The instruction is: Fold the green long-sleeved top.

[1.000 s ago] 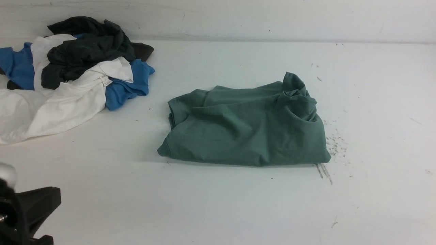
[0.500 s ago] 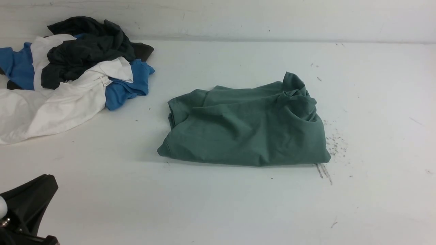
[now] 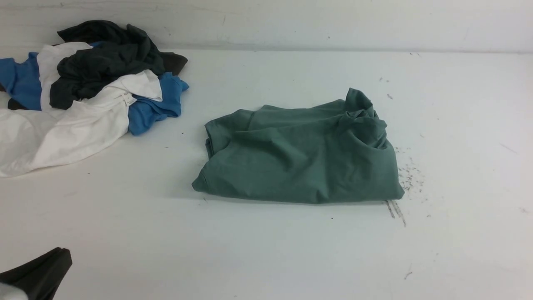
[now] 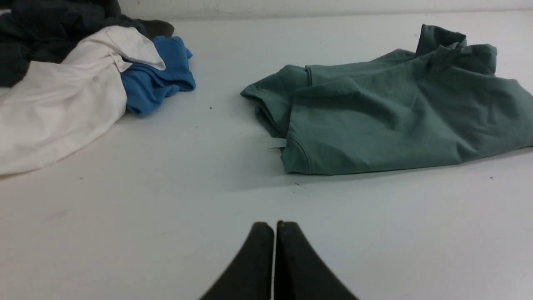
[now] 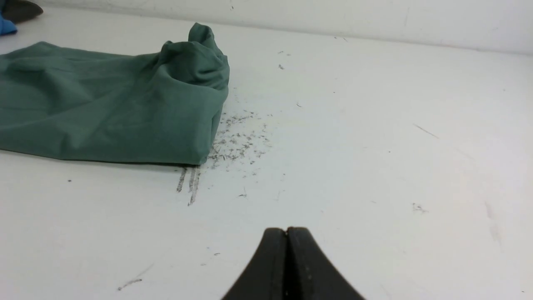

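The green long-sleeved top (image 3: 300,156) lies folded into a rough rectangle at the middle of the white table (image 3: 266,250), with a bunched-up lump of cloth at its far right corner (image 3: 362,112). The left wrist view shows it too (image 4: 391,112), and so does the right wrist view (image 5: 104,100). My left gripper (image 4: 274,225) is shut and empty, well above bare table well in front of the top's left end; only its dark tip (image 3: 41,275) shows at the front view's lower left corner. My right gripper (image 5: 287,230) is shut and empty, short of the top's right end, and out of the front view.
A pile of other clothes sits at the far left: a white garment (image 3: 62,129), a blue garment (image 3: 154,108) and a dark grey-black garment (image 3: 104,58). Dark scuff marks and specks (image 3: 406,179) dot the table by the top's right edge. A white wall (image 3: 291,21) closes the back.
The left gripper has drawn back and down toward the lower left corner of the front view, leaving less of it in sight. The top and the pile have not moved.
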### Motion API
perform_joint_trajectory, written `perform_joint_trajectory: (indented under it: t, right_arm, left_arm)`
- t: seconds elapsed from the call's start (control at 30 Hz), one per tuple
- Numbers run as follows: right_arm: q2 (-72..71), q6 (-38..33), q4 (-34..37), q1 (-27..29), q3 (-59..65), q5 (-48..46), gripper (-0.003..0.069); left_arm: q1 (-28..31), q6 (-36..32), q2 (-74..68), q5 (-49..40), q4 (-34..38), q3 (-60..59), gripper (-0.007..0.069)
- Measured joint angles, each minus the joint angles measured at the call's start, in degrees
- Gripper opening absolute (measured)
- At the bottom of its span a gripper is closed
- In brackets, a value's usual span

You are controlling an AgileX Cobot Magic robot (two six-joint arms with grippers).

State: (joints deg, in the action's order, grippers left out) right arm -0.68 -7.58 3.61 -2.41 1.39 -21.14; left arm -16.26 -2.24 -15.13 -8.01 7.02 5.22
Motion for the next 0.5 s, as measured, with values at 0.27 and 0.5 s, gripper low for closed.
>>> perform_joint_trajectory:
  t: [0.27, 0.5]
  right_arm:
    - [0.0, 0.0, 0.0, 0.0, 0.0, 0.0, -0.0015]
    - [0.0, 0.0, 0.0, 0.0, 0.0, 0.0, -0.0015]
  left_arm:
    - [5.3, -0.5, 15.5, -5.2, -2.6, -6.7, -0.0003]
    - [5.1, -0.1, 15.7, -12.7, -4.7, -6.6, -0.0003]
